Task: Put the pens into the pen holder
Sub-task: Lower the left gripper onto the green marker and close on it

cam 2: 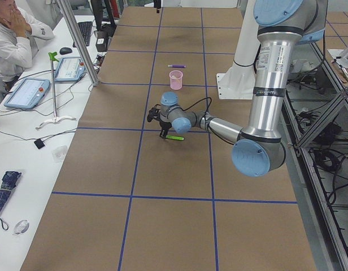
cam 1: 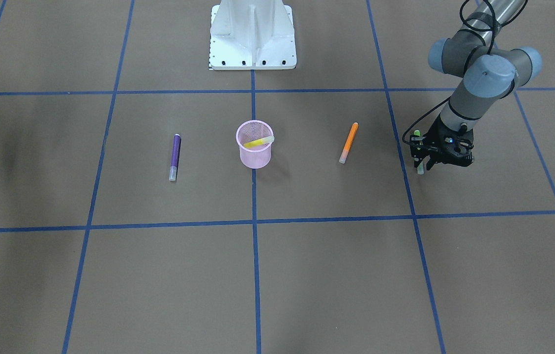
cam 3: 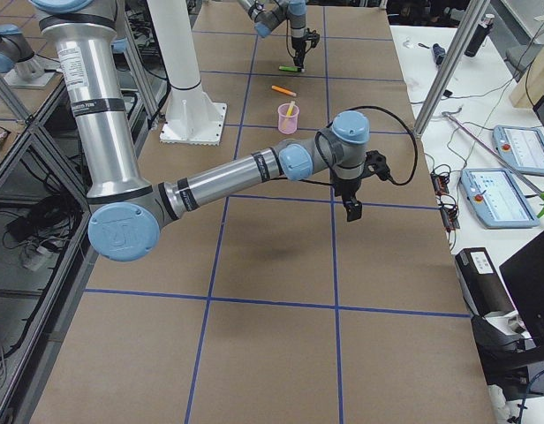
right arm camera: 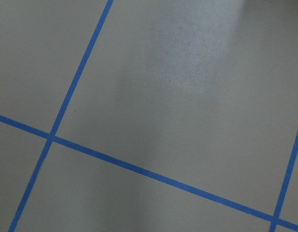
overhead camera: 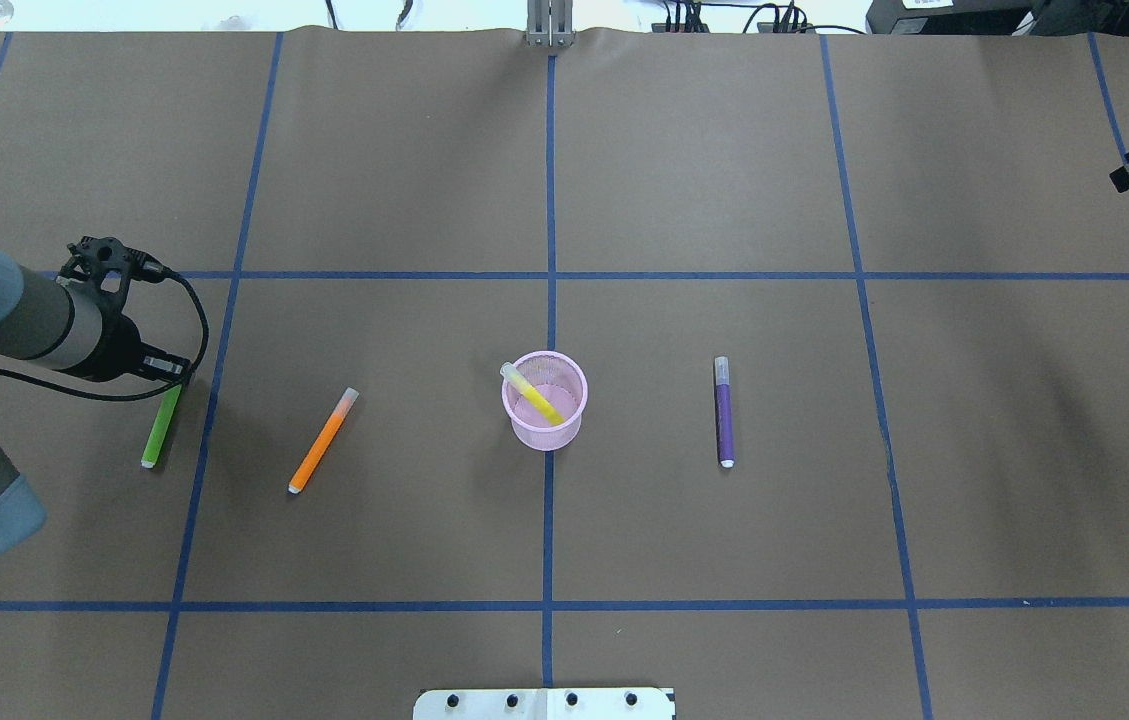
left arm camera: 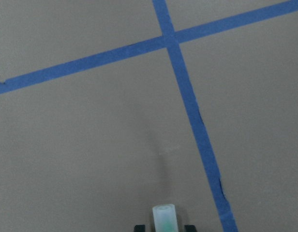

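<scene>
The left gripper (cam 1: 423, 164) sits part open around the green pen (overhead camera: 162, 425) just behind its pale translucent cap, which pokes past the fingertips while the green barrel extends behind.

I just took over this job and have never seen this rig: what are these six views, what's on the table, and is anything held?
The robot has a left arm and a right arm, each ending in a two-finger gripper, over a brown table taped into squares. One view looks down from behind the robot, one faces it, two look along from the table's ends, and two ride the wrists. The pink holder stands mid-table with the yellow pen inside. The purple pen and orange pen lie loose. The left gripper is down astride the green pen but isn't gripping it. The right gripper hovers, nothing in it.
</scene>
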Controlling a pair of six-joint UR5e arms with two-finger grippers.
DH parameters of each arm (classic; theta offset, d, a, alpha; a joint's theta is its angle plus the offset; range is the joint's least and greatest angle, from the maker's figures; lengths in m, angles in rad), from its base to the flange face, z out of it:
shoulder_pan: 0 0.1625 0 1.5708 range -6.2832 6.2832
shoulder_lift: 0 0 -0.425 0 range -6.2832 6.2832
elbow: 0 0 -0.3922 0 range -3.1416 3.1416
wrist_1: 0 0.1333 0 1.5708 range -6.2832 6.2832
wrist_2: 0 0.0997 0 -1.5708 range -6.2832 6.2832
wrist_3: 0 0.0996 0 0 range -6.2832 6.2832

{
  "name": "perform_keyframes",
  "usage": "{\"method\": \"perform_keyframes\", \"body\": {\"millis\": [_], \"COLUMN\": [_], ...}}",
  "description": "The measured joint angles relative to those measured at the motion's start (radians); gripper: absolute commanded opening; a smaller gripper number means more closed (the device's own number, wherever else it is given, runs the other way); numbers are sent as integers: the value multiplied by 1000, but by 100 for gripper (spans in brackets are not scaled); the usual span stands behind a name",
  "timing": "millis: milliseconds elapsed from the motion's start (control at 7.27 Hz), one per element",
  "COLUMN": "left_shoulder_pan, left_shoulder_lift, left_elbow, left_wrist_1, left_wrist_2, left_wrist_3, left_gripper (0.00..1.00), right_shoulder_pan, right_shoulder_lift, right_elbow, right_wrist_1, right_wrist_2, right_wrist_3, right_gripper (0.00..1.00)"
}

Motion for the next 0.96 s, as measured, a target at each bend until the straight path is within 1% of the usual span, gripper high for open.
{"method": "perform_keyframes", "body": {"millis": [413, 550, 688, 825, 963], "left_shoulder_pan": [6, 9, 11, 12, 12], "left_shoulder_lift": [0, 0, 0, 0, 0], "left_elbow": [1, 1, 1, 1, 1], "left_wrist_1": [0, 0, 0, 0, -1], "left_wrist_2": [1, 1, 2, 2, 4], "left_wrist_3": [-1, -2, -1, -1, 0], "left_gripper": [38, 33, 11, 0, 0], "right_shoulder_pan": [0, 0, 0, 0, 0], "right_shoulder_lift": [0, 0, 0, 0, 0], "right_elbow": [-3, -4, -4, -4, -4], "right_wrist_1": [0, 0, 0, 0, 0], "right_wrist_2": [-1, -1, -1, -1, -2], "right_wrist_3": [0, 0, 0, 1, 1], "right_gripper": [100, 100, 100, 100, 100]}}
